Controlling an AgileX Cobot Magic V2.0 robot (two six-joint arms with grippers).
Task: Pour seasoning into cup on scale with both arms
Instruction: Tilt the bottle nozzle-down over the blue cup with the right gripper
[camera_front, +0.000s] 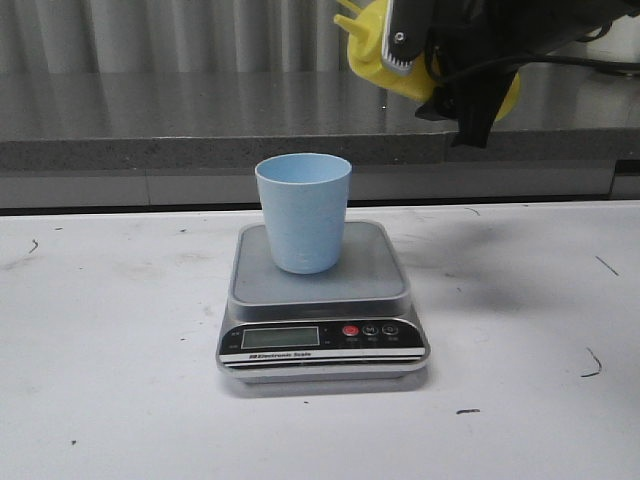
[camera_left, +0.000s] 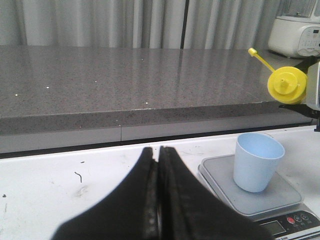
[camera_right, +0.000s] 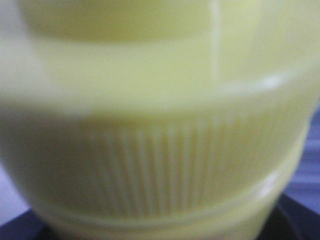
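Note:
The pale blue cup (camera_front: 303, 212) stands upright on the grey platform of the silver scale (camera_front: 385, 275) at the table's middle. My right gripper (camera_front: 436, 68) is shut on the yellow seasoning bottle (camera_front: 372, 52) and holds it tilted, nozzle toward the left, high above and to the right of the cup. The bottle's ribbed collar (camera_right: 160, 130) fills the right wrist view. My left gripper (camera_left: 156, 149) is shut and empty, high over the table left of the scale (camera_left: 220, 176). The left wrist view also shows the cup (camera_left: 257, 161) and the bottle's nozzle end (camera_left: 286, 85).
A grey stone counter (camera_front: 200, 110) runs behind the white table (camera_front: 110, 330), with curtains beyond it. A white appliance (camera_left: 297, 31) stands on the counter at the far right. The scale's display and buttons (camera_front: 350, 332) face the front edge.

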